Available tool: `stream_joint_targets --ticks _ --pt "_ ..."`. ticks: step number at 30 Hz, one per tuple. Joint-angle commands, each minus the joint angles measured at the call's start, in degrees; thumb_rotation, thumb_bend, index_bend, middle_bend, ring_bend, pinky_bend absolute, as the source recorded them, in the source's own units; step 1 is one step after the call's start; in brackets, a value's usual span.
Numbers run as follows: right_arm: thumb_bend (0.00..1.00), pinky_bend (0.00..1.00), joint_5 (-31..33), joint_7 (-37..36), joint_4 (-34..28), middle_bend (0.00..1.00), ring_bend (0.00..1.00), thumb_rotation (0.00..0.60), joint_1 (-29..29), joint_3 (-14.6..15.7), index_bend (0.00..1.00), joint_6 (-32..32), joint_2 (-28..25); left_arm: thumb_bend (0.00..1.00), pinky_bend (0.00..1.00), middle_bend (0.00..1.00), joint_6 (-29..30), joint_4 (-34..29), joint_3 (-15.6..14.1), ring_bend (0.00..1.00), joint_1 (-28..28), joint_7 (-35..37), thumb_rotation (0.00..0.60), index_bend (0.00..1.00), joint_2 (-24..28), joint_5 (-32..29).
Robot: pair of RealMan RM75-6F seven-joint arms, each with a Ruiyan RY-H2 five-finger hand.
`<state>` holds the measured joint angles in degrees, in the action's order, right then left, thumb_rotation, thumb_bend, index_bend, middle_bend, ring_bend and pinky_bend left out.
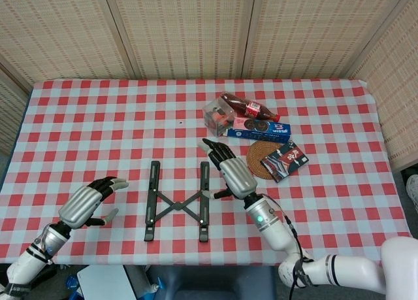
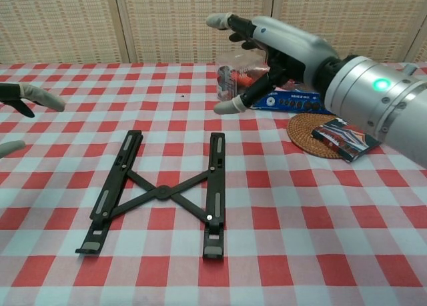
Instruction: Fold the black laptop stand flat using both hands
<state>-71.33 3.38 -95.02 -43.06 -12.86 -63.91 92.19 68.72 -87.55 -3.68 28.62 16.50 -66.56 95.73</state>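
The black laptop stand [image 1: 176,200] [image 2: 162,192] lies flat on the checked tablecloth, its two long bars joined by a crossed brace. My left hand [image 1: 87,203] hovers to the left of it, fingers apart, holding nothing; in the chest view only its fingertips [image 2: 37,97] show at the left edge. My right hand [image 1: 232,171] [image 2: 280,49] is raised above the stand's right bar, fingers spread, touching nothing.
Behind the right hand lie a clear box [image 1: 219,116], a cola bottle [image 1: 251,108], a blue biscuit box [image 1: 258,130], a woven coaster [image 1: 260,159] and a dark packet [image 1: 285,161]. The table's front edge [image 1: 196,254] runs just below the stand.
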Motion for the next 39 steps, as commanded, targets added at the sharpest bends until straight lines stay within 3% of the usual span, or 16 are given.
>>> stream_joint_targets --ticks 1,6,15,25,39 --pt "0.10 0.00 -4.8 1.4 -1.4 0.00 0.00 0.600 0.2 3.4 0.00 2.1 -4.2 0.42 0.21 0.18 -2.7 3.5 1.9 0.13 2.4 -1.3 0.600 0.16 -1.3 -1.0" --pt "0.06 0.00 -14.2 5.2 0.4 0.00 0.00 0.600 -0.3 8.4 0.00 2.9 -6.9 0.41 0.20 0.15 -6.6 10.4 3.8 0.12 6.2 -6.0 0.600 0.13 -5.1 -1.1" --pt "0.00 0.00 -24.3 10.0 6.7 0.00 0.00 0.600 -0.4 12.0 0.00 0.6 -4.7 0.28 0.18 0.03 -11.0 22.4 4.5 0.04 10.6 -11.5 0.600 0.02 -14.4 -1.0" --pt "0.00 0.00 -27.3 12.4 12.9 0.00 0.00 0.600 -0.6 13.3 0.00 1.1 -0.3 0.27 0.17 0.00 -11.4 32.8 3.8 0.00 12.5 -13.1 0.600 0.00 -21.6 -0.6" --pt "0.00 0.00 -29.3 12.6 24.6 0.00 0.00 0.600 -1.5 13.5 0.00 1.3 7.6 0.27 0.16 0.00 -13.6 36.0 2.8 0.00 13.8 -12.0 0.600 0.00 -24.4 -2.2"
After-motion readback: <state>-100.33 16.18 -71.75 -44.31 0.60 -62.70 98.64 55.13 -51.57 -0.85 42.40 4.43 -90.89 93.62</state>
